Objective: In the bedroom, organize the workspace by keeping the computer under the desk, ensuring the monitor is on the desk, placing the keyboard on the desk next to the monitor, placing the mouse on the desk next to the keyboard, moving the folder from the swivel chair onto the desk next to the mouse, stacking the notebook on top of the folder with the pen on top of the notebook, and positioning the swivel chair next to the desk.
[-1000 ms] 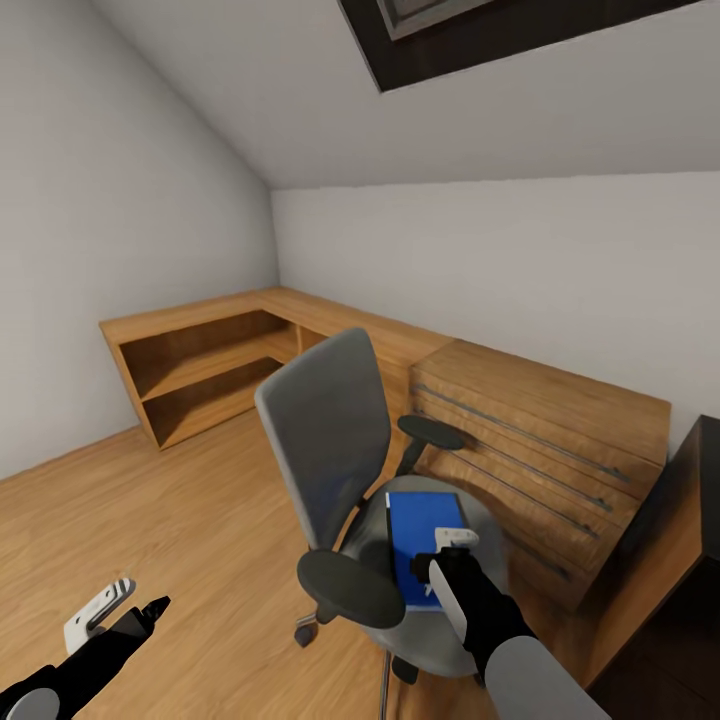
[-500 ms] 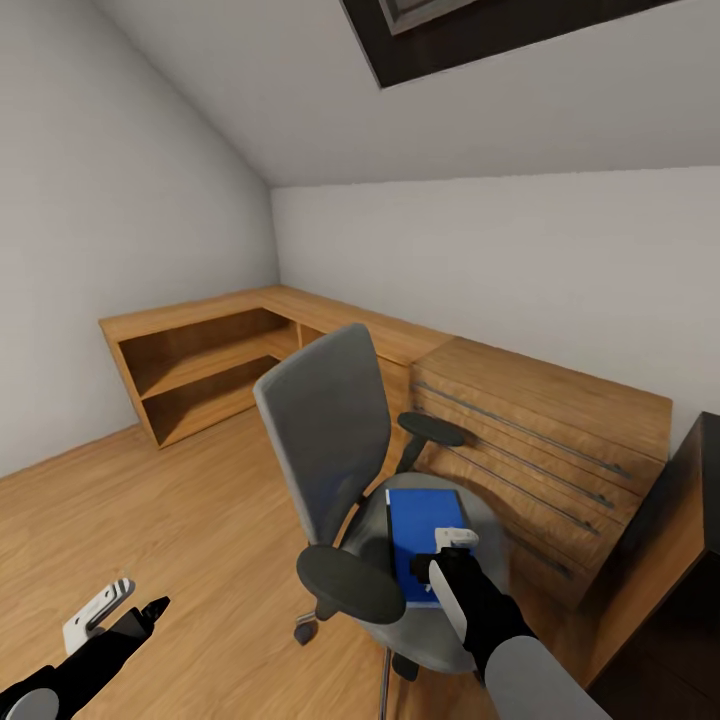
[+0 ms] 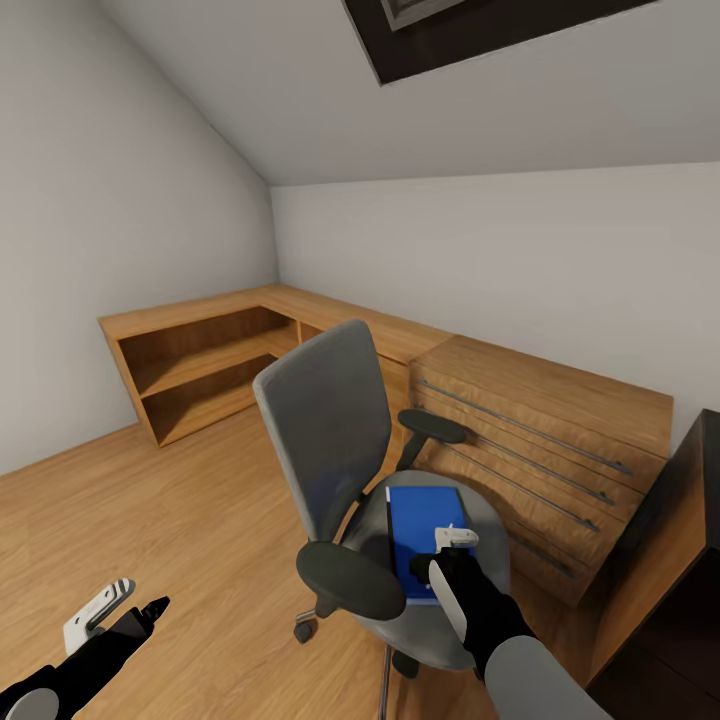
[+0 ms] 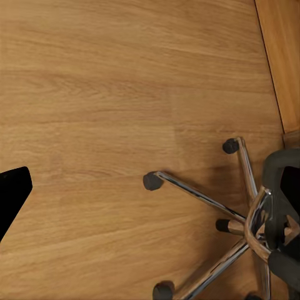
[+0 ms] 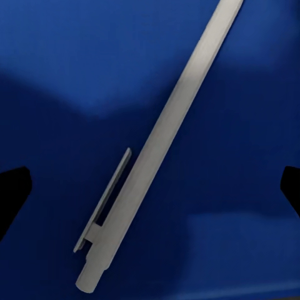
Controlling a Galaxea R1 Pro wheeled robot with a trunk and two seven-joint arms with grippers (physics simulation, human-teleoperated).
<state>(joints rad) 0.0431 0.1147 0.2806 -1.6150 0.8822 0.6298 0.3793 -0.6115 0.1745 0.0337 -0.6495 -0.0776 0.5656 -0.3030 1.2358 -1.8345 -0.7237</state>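
- My right claw (image 3: 452,550) hangs directly over the flat blue folder (image 3: 424,535), which lies on the seat of the grey swivel chair with black armrests (image 3: 335,440), toward the seat's front edge nearest me.
- A slim grey pen with a pocket clip (image 5: 153,156) rests on the blue surface right below this claw. Its long axis runs slantwise across the line between my two fingertips, so I judge the wrist may need a turn before I close on it.
- This claw's dark fingertips (image 5: 12,194) sit far apart, one on each side of the pen, touching nothing and holding nothing.
- My right arm is plainly the nearer one. My left claw (image 3: 140,615) hovers high over the wooden floor (image 4: 94,94), well apart from the chair's chrome wheeled base (image 4: 212,206).
- Whether the left claw is parted or closed, I cannot tell.
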